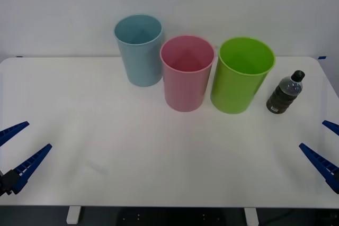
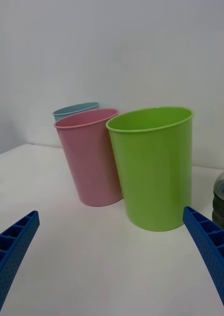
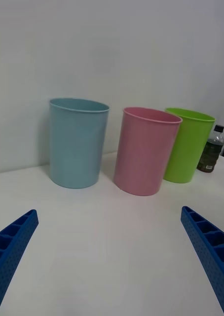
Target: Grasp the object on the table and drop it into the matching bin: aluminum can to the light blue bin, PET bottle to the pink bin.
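The PET bottle (image 1: 285, 93) stands upright on the white table (image 1: 106, 146) at the far right, just right of the lime green bin. It holds dark liquid under a black cap, and it also appears in the wrist views (image 2: 221, 200) (image 3: 210, 149). The pink bin (image 1: 187, 72) (image 2: 92, 155) (image 3: 145, 150) stands in the middle of the row, with the light blue bin (image 1: 140, 49) (image 2: 75, 109) (image 3: 76, 142) to its left. My left gripper (image 1: 13, 154) (image 3: 109, 261) hangs open near the table's front left corner. Open too, my right gripper (image 1: 327, 149) (image 2: 112, 261) is at the front right, well short of the bottle.
A lime green bin (image 1: 242, 74) (image 2: 155, 165) (image 3: 188, 144) stands between the pink bin and the bottle, close to both. A plain white wall rises behind the table. The wide front half of the tabletop lies bare between the two grippers.
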`<action>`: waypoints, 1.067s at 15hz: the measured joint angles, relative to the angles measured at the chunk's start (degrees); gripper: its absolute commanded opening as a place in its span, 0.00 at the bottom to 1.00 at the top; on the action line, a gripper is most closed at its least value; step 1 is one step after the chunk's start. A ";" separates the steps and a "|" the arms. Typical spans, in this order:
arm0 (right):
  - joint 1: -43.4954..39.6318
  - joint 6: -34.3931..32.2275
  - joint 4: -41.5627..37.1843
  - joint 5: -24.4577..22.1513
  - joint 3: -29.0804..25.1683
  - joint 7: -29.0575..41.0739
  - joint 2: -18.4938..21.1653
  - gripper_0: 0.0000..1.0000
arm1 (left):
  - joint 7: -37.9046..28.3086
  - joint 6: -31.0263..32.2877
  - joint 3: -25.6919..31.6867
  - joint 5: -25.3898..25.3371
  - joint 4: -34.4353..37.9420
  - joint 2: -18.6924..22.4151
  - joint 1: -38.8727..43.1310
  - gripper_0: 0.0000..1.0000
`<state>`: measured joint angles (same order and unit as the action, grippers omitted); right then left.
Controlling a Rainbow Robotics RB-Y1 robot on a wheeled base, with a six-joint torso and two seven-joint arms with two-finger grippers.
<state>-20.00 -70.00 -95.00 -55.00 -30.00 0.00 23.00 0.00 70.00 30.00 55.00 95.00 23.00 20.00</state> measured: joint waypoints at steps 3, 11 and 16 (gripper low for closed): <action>0.05 0.04 0.02 0.00 0.00 -0.02 -0.26 1.00 | 0.00 0.00 0.00 0.00 0.00 0.00 0.00 1.00; -0.67 8.73 -1.62 1.12 3.45 -1.67 0.37 1.00 | 0.00 0.00 0.00 0.00 0.00 0.00 0.00 1.00; -0.82 17.66 -1.13 1.12 6.84 -4.85 0.32 1.00 | 0.00 0.00 0.00 0.00 0.00 0.00 0.00 1.00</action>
<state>-20.82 -52.34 -96.13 -53.88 -23.16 -4.85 23.32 0.00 70.00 30.00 55.00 95.00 23.00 20.00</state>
